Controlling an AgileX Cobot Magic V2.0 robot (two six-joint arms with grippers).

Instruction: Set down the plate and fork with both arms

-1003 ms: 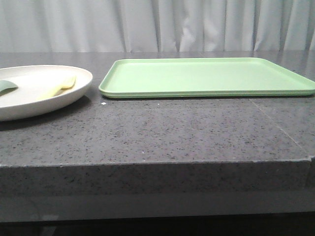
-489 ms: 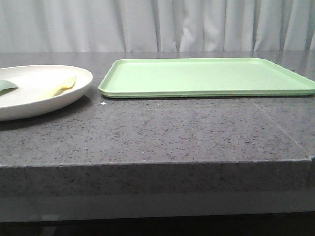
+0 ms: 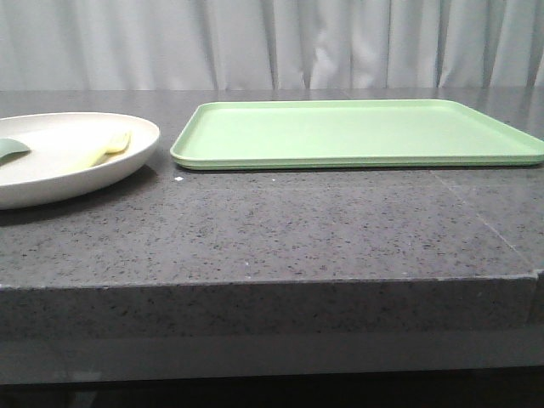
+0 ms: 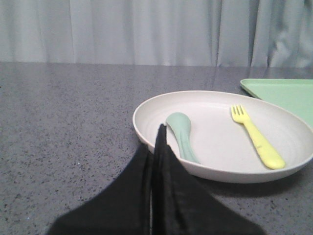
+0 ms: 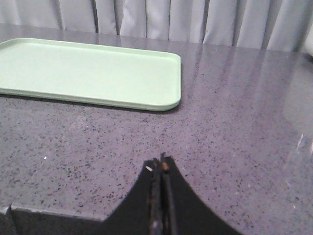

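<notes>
The left gripper (image 4: pixel 157 147) has its two dark fingers pressed flat together with nothing between them, their tips pointing at the near rim of the plate (image 4: pixel 146 105) in the left wrist view; whether the tips touch the rim or sit just short of it cannot be told. The right gripper (image 5: pixel 161 169) is likewise closed tight and empty, its fingertips low over the bare grey speckled countertop (image 5: pixel 234 127), near its front edge and well apart from the nearest corner of the tray (image 5: pixel 88 73). Neither gripper appears in the front view. The plate (image 3: pixel 127 157), round, shallow and cream-white, rests flat on the countertop (image 3: pixel 297 229) at the left side of the front view, partly cut off by the picture's edge. Inside it lies the fork (image 4: pixel 257 137), pale yellow, flat on the plate's floor with its tines (image 4: pixel 239 113) toward the curtain (image 4: pixel 146 29) and its handle toward the gripper side; in the front view the fork (image 3: pixel 106 150) shows on the plate's right part. Beside it in the same plate, apart from the fork, lies a teal-green spoon-like piece (image 4: pixel 181 132). The light green tray (image 3: pixel 357 132) sits flat just to the right of the plate, a narrow strip of countertop between them.
</notes>
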